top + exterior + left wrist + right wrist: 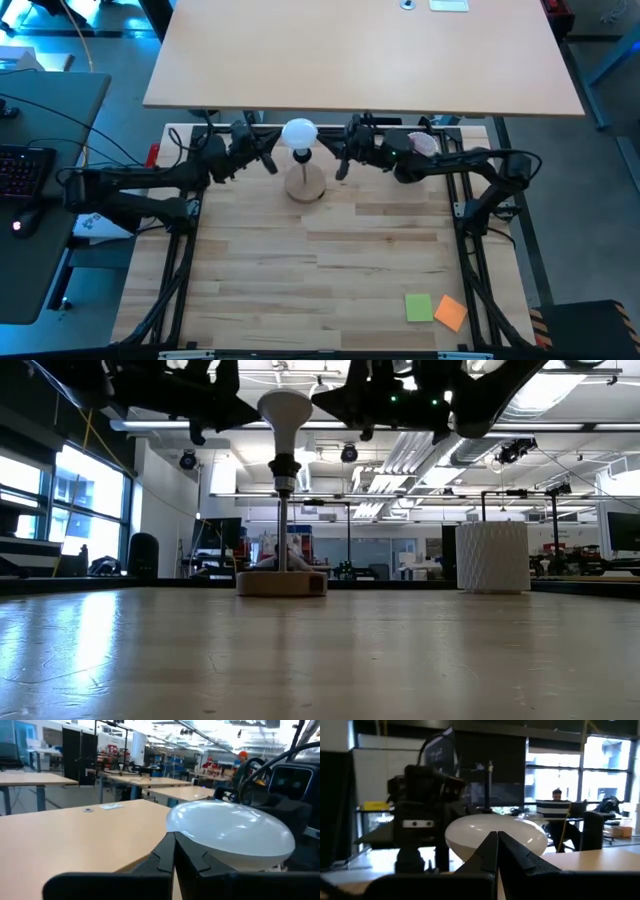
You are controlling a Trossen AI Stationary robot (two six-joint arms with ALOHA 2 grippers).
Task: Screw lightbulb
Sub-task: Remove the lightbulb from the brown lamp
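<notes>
both sets of jaws are closed tight, the dark fingers pressed together with nothing between them. the left gripper [268, 160] sits in the upper middle of the high view, just left of the lightbulb [299, 133]; the right gripper [342, 166] sits just right of it. both touch the bulb as far as the high view shows. the lightbulb stands upright, globe up, its narrow base in the black socket post of the round wooden stand [305, 183] on the desk [330, 270]. in the low view a white ribbed cup [492, 557] stands right of the stand. green and orange sticky notes [436, 309] lie at lower right.
</notes>
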